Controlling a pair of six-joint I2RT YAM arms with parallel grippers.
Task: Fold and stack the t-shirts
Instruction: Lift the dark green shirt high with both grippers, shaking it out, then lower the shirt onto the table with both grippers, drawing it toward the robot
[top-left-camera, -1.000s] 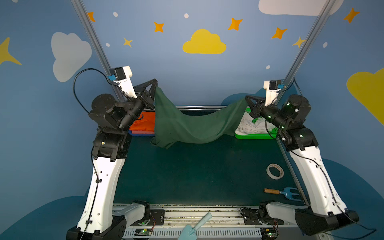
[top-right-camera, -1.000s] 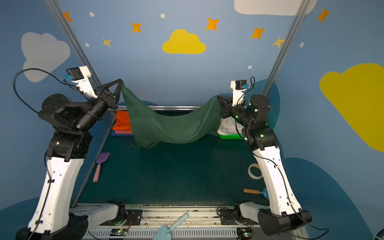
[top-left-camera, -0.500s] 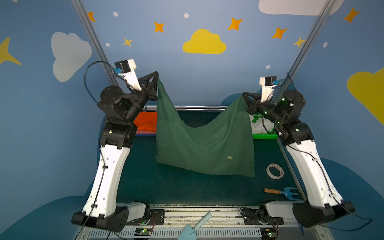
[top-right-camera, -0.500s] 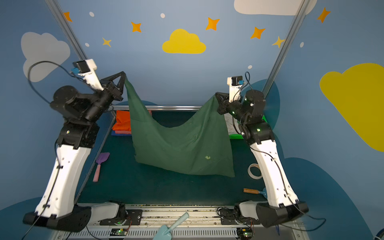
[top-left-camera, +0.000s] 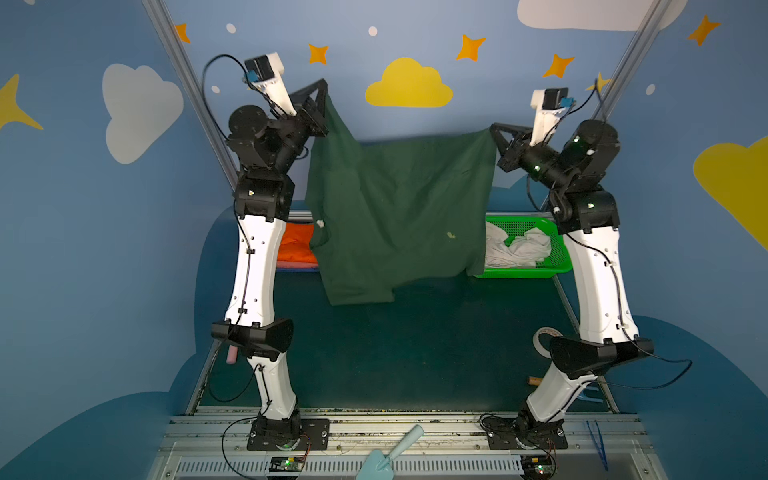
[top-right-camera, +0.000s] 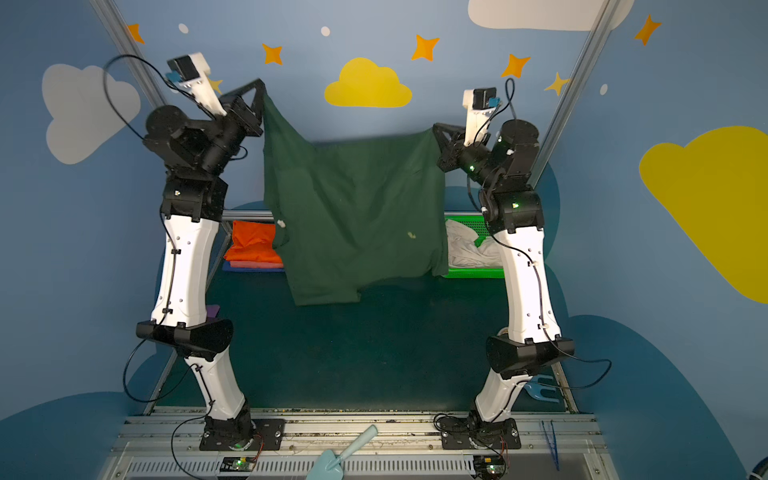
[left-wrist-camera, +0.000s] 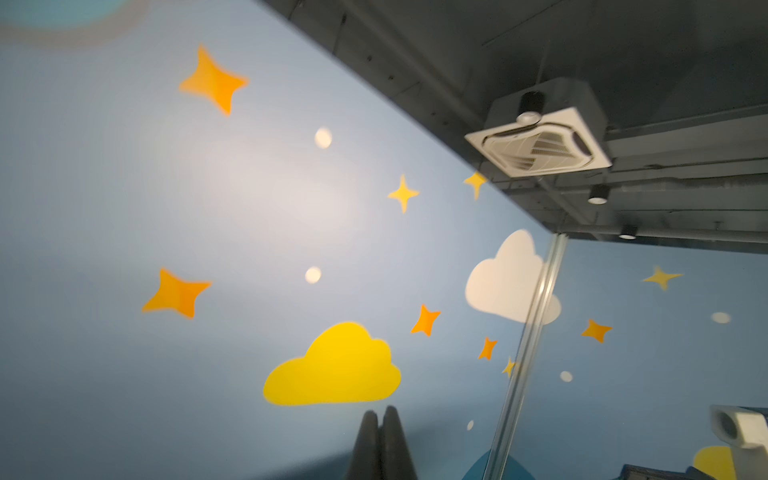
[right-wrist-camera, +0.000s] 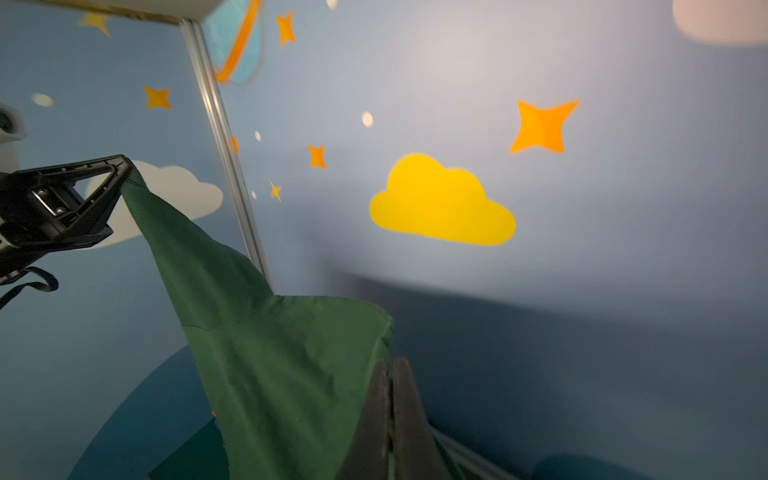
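Observation:
The dark green t-shirt (top-left-camera: 395, 208) (top-right-camera: 353, 208) hangs spread in the air between both arms, its lower edge above the mat. My left gripper (top-left-camera: 325, 85) (top-right-camera: 262, 85) is shut on its upper left corner, held high. My right gripper (top-left-camera: 492, 129) (top-right-camera: 434, 126) is shut on the upper right corner, somewhat lower. The right wrist view shows the green cloth (right-wrist-camera: 270, 353) running from my right gripper (right-wrist-camera: 390, 363) to the left gripper (right-wrist-camera: 126, 164). In the left wrist view the left gripper (left-wrist-camera: 380, 411) shows pressed together, the cloth hidden. A folded orange t-shirt (top-left-camera: 295, 245) tops a pile at the back left.
A green mesh basket (top-left-camera: 519, 274) at the back right holds a crumpled white t-shirt (top-left-camera: 519, 247). A tape roll (top-left-camera: 542, 336) sits behind the right arm. A teal trowel (top-left-camera: 395, 453) and blue tweezers (top-left-camera: 598, 444) lie by the front rail.
Both arms have risen and moved toward the back. The green t-shirt went from sagging low to hanging spread out high above the mat.

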